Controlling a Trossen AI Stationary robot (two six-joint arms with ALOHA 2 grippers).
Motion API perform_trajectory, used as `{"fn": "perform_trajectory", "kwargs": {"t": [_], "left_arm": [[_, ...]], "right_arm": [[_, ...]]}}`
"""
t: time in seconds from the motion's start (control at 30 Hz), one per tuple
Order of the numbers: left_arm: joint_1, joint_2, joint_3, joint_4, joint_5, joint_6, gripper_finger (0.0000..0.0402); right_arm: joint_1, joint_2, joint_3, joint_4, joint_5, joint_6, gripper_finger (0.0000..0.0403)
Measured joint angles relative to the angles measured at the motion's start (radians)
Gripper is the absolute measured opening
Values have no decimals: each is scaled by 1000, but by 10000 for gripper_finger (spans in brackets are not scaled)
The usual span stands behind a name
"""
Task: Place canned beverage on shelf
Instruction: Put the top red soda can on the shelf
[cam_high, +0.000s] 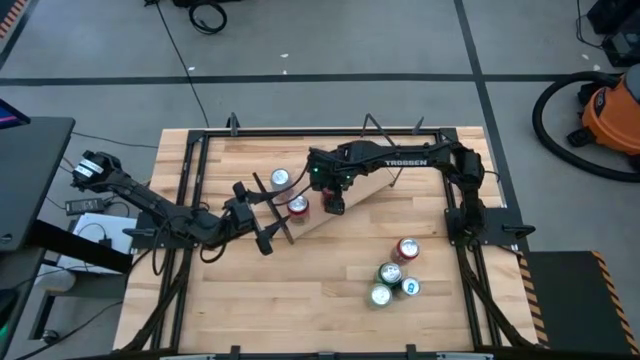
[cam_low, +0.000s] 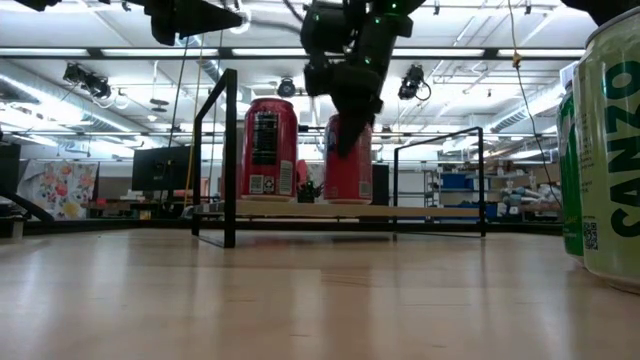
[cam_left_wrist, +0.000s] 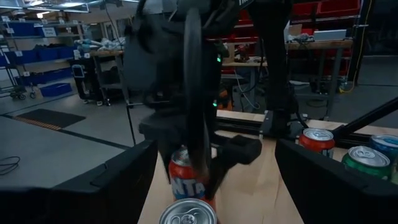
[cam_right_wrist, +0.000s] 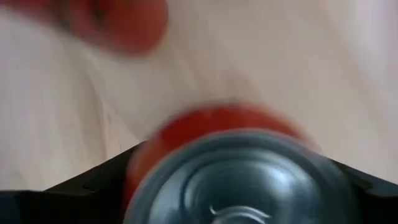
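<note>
The shelf (cam_high: 372, 188) is a light-wood plank with black rod frames, lying slantwise at the table's far middle; it also shows in the low view (cam_low: 420, 211). Two red cans (cam_high: 280, 178) (cam_high: 298, 205) stand on its left part. My right gripper (cam_high: 333, 203) is shut on a third red can (cam_low: 350, 178) right of them on the plank. My left gripper (cam_high: 255, 218) is open at the shelf's left end. Its fingers stand wide on either side of the end frame's rod (cam_left_wrist: 194, 93), apart from it. My right gripper pinches the red can by the upper part of its side wall (cam_low: 352, 150) between its two fingers, which show on either side of the can's top (cam_right_wrist: 242, 180). The fingers come from above, pointing down. The can is upright, with its base at the plank's top face.
Several loose cans stand at the near right of the table: a red one (cam_high: 406, 249), two green ones (cam_high: 390, 274) (cam_high: 381, 295) and a blue one (cam_high: 410, 287). The green cans (cam_low: 610, 150) fill the low view's right edge. Bare tabletop lies near and left of the shelf.
</note>
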Motion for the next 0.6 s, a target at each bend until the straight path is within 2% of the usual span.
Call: {"fn": "perform_trajectory", "kwargs": {"t": [0.2, 0.6], "left_arm": [[0, 0, 0, 0, 0, 0, 336], [0, 0, 0, -1, 0, 1, 336]], "right_arm": [[0, 0, 0, 22, 0, -6, 380], [0, -6, 107, 19, 1, -14, 381]]}}
